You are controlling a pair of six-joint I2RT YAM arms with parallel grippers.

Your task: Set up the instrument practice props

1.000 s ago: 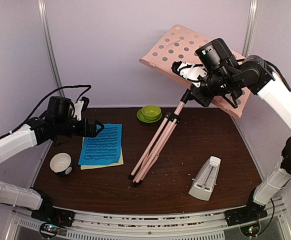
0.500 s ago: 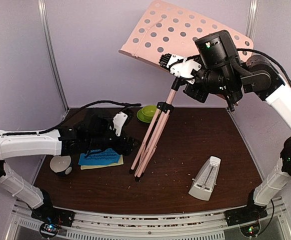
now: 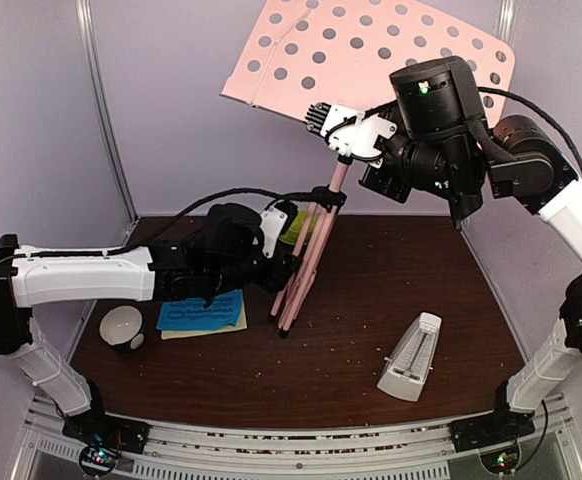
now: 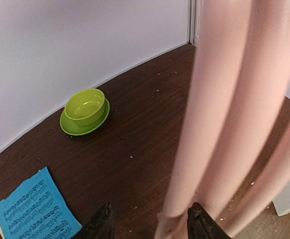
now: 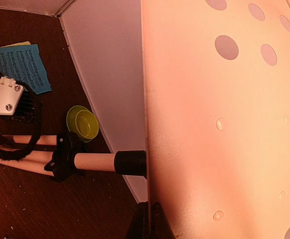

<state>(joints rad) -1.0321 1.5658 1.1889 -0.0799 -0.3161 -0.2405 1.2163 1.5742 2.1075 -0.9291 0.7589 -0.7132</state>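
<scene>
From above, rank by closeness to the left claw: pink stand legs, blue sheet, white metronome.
1. Pink stand legs, right at the left gripper.
2. Blue sheet, on the table to its left.
3. White metronome, far right front.

Soft, even light filled the scene, shadows faint on the dark table, the music stand loomed blurred at the left wrist lens (washed-out peach at the right one), and the top view's edges bowed.
</scene>
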